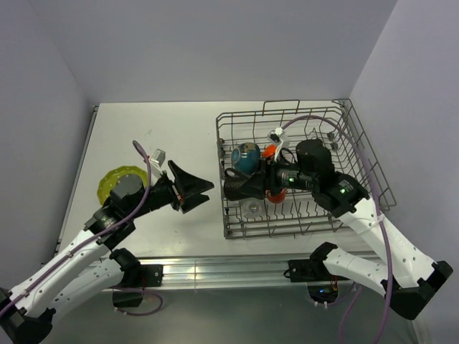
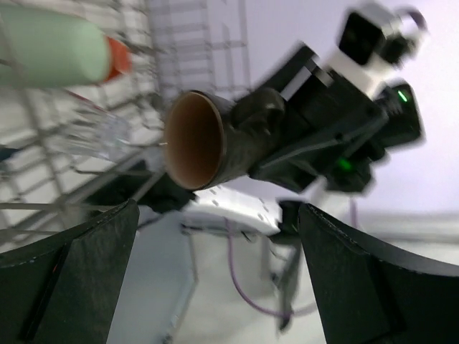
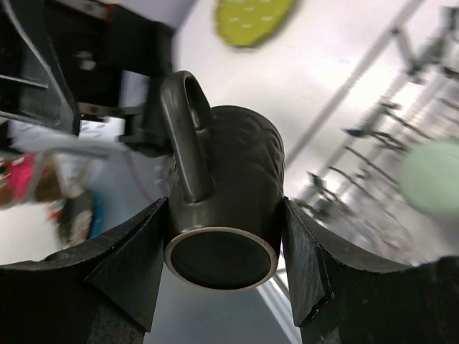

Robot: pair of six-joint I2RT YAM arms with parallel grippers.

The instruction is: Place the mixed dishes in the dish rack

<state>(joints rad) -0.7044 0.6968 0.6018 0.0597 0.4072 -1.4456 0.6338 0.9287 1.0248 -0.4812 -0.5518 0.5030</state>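
Note:
The dark brown mug [image 3: 229,186] lies on its side in the air, with my right gripper [image 3: 222,265] shut on its body near the base, handle up. In the top view the mug [image 1: 238,188] hangs over the left part of the dish rack [image 1: 358,143], its mouth facing left. My left gripper [image 1: 193,188] stands open a little to the left of the rack, nothing between its fingers [image 2: 72,272]. From the left wrist, the mug's brown mouth [image 2: 193,140] points at me. The yellow-green plate [image 1: 122,183] lies flat on the table beside my left arm.
Inside the rack sit a blue bowl [image 1: 246,158], a small orange cup [image 1: 270,152], a clear glass [image 1: 251,209] and a pale green cup [image 3: 430,186]. The rack's raised wire handles and tines lie below my right arm. Walls close in on three sides.

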